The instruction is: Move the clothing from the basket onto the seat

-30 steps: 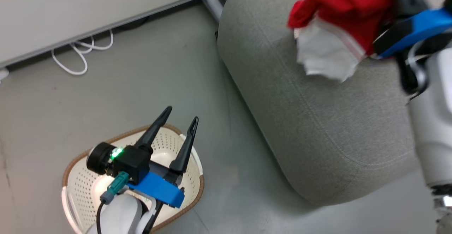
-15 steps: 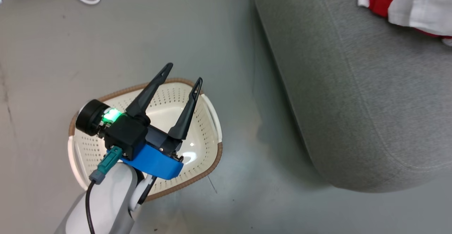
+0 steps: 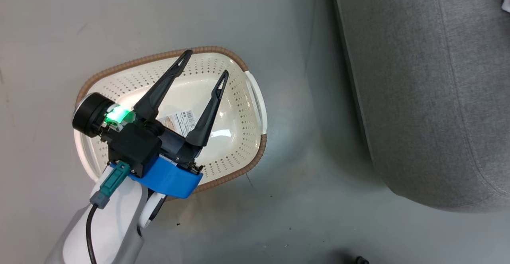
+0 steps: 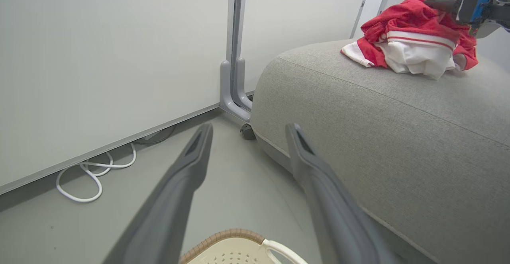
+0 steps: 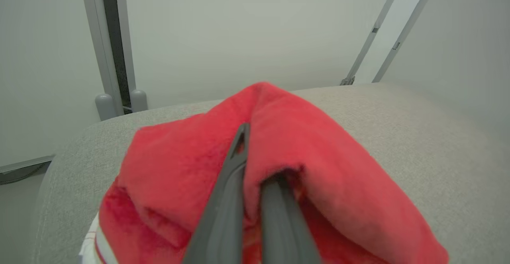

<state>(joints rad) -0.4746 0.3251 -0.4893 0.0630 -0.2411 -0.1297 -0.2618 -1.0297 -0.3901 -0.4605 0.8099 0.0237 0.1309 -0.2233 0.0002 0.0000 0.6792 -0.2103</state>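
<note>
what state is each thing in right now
basket, upright on the floor, empty but for a paper label on its bottom
clothing, bunched in a heap on the seat, top fold pinched by the right hand
seat, bearing the clothing on top
left hand, open, holding nothing, above the basket
right hand, shut on the clothing

Left gripper [image 3: 206,63] (fingers spread) hovers over the basket [image 3: 258,100].

The clothing [image 4: 410,37] is red with white, the seat [image 3: 430,96] grey, the basket [image 3: 240,110] cream, brown-rimmed.
</note>
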